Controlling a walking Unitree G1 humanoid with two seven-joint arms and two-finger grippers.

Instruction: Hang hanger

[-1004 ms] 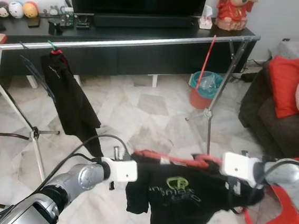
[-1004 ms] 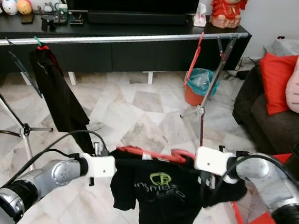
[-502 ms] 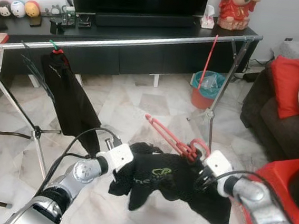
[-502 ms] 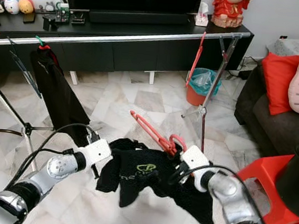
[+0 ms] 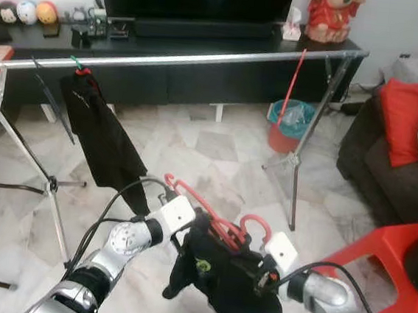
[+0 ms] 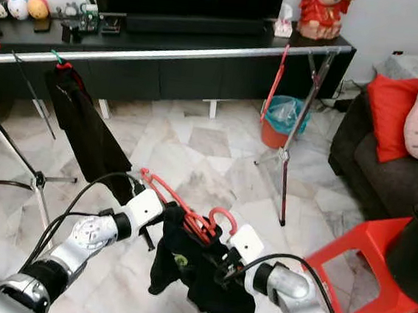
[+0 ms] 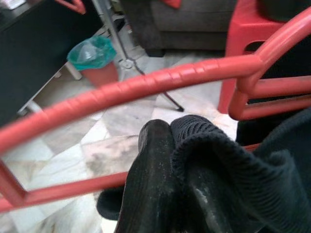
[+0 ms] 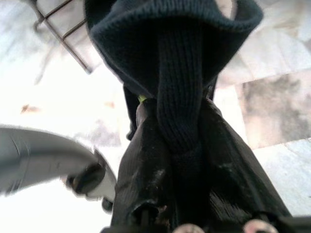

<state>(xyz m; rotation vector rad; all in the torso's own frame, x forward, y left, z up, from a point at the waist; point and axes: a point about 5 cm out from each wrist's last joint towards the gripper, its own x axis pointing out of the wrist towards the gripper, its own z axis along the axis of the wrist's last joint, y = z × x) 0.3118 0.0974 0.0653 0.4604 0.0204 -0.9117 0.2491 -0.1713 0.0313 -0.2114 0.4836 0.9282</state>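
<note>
**Shirt bunched, hanger tipped — not on the rail yet**

Since 1 s ago we've pulled our two arms together. Then the shirt (image 5: 223, 280) hung spread flat between them w/ its green logo facing us; now it's crumpled into a narrow bundle, and the red hanger (image 5: 210, 219) has swung from level to a steep slant, hook (image 5: 254, 224) up by the right side.

Left end effector (image 7: 167, 141) is pinched on knit fabric just under the hanger bar. Right end effector (image 8: 177, 131) is clamped on a fold of the shirt too.

The hanger is low in front of us, well apart from the rail (image 5: 174, 58) (one dark garment (image 5: 96, 134) hangs there already). We judge the hang isn't started: the hook must be freed, lifted and carried fwd to the rail, and the slack cloth could slip off the hanger.
</note>
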